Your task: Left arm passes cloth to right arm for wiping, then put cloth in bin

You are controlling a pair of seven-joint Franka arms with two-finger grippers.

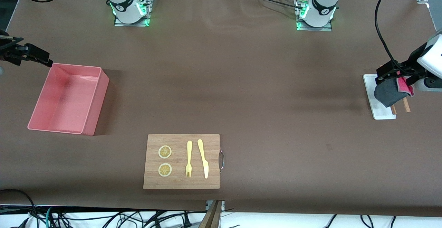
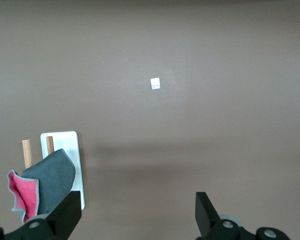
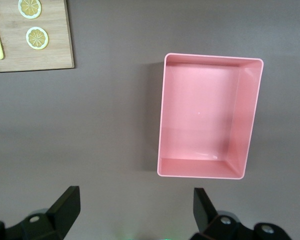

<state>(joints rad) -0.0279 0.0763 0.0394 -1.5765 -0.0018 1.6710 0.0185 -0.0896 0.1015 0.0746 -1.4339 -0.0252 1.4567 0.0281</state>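
Cloth: the cloth [image 1: 388,95] sits at the left arm's end of the table, on the white tray [image 1: 384,113] and 2 wooden sticks [image 1: 406,105]. Grey face up, pink edge showing.
L gripper: the left gripper [image 1: 390,73] hovers high above the cloth. In the left wrist view its fingers [image 2: 65,215] are spread wide w/ nothing between them; the cloth lies just outside 1 finger, so no grip.
R gripper: the right gripper [image 3: 135,215] is up by the bin's corner at the right arm's end, jaws wide apart and empty. This arm waits.
Bin: the bin [image 1: 95,100] has nothing in it.
Board: the cutting board [image 1: 214,162] is nearer the front camera, approx. mid-table, w/ 2 lemon slices [image 1: 165,152], a fork [image 1: 189,159] and a knife [image 1: 203,159].
Done: nothing yet, by the look of it.
Left: grasp cloth, hand over to R arm, wipe, drop in bin.
Next: prob. shift L gripper over the cloth, lower, close.
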